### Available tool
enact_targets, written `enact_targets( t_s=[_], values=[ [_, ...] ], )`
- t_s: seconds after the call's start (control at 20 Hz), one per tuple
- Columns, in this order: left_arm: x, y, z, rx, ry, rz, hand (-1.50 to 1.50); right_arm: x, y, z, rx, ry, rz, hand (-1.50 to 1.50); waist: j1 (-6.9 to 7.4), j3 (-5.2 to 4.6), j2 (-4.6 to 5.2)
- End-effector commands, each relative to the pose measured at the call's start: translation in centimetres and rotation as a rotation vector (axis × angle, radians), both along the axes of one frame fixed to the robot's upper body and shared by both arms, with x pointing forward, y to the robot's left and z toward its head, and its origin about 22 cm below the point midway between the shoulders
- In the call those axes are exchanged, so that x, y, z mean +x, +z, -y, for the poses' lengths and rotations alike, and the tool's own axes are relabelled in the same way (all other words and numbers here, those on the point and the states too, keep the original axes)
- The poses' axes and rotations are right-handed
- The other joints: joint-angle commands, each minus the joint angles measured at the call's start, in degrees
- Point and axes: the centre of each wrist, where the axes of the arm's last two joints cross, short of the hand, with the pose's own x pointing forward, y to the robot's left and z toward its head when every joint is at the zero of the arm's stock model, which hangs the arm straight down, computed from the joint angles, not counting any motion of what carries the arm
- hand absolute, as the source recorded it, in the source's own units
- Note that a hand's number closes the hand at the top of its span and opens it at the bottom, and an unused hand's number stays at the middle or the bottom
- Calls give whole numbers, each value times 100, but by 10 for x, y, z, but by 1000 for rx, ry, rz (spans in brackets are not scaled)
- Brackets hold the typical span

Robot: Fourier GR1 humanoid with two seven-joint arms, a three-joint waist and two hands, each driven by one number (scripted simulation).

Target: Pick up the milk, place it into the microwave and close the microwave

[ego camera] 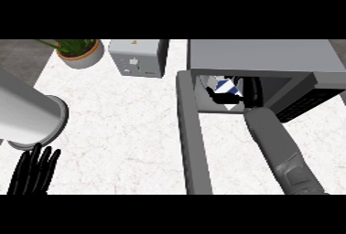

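Milk carton [228,87] sits inside the microwave [263,55], right hand [221,94] curled round it, left hand [34,169] open; withdrawing carelessly could topple it.

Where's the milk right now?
In the head view, upper right: the milk is inside the open microwave, held by the right robot hand.

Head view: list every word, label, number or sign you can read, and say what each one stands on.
No text can be read.
Toaster: a small yellowish mark on top and a small mark on its front, both too blurred to read.
Milk, inside the microwave: a blue and white pattern, no legible lettering.
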Motion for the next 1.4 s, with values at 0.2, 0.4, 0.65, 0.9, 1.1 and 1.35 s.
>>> enact_targets(
  t_s=[0.2, 0.4, 0.65, 0.9, 1.1, 1.35],
  values=[
    [1, 5, 0, 6, -40, -1, -150, 20, 18, 31, -148, -125, -8, 150, 210, 10, 89],
    [19, 4, 2, 79, -12, -7, -150, 25, 25, 26, -226, -192, 21, 150, 266, 15, 158],
    [17, 4, 13, 117, -23, -12, -150, 30, 31, 27, -264, -320, 49, 150, 372, 19, 183],
    [20, 3, 18, 134, -42, -6, -150, 27, 27, 36, -360, -322, 39, -150, 484, 22, 228],
    [17, 3, 17, 151, -63, -11, -150, 25, 25, 46, -390, -293, 6, -150, 529, 26, 235],
    [27, 5, 8, 144, -75, -8, -150, 34, 36, 22, -303, -173, 0, -150, 527, 27, 245]
  ],
)
